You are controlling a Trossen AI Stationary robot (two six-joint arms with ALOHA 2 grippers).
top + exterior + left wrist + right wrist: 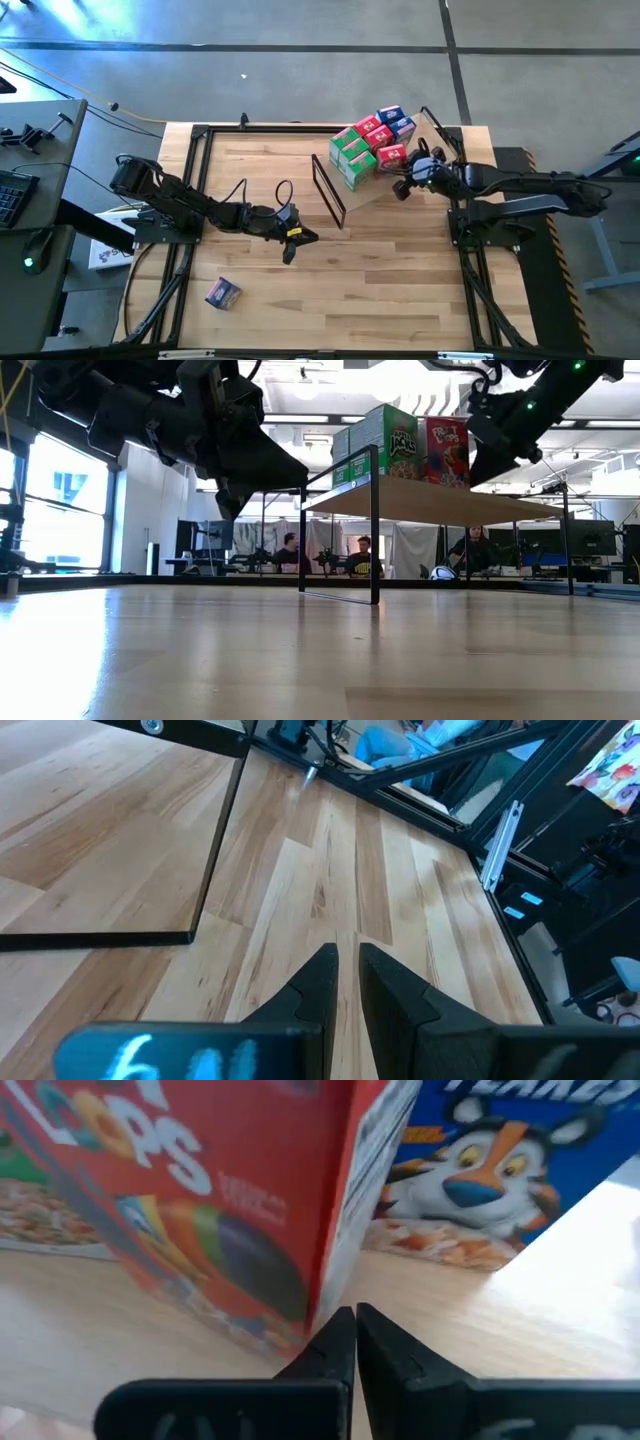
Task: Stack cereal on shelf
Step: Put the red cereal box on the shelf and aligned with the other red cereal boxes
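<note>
The shelf [415, 190], a light board on a black wire frame [328, 190], stands at the table's far right. On it sit three green boxes [352, 152], three red boxes [378, 138] and two blue boxes [397, 122]. One more blue box [222, 292] lies on the table at the near left. My right gripper [355, 1325] is shut over the shelf board, its tips at the lower corner of the nearest red box [200, 1190], beside a blue box [500, 1170]. My left gripper [295, 240] is shut and empty above the table's middle. My right gripper's shut fingertips [340, 1335] stand at the lower corner edge [318, 1318] of the nearest red box, coming slanted downward from the table's right side. The box rests on the shelf board. I cannot tell whether the tips touch it.
The shelf's black frame [375, 525] rises from the table between the two arms. Black rails [195, 190] run along the table's left and right sides. Bare tabletop [380, 290] lies at the near middle and right. People sit in the room [362, 555] behind the table.
</note>
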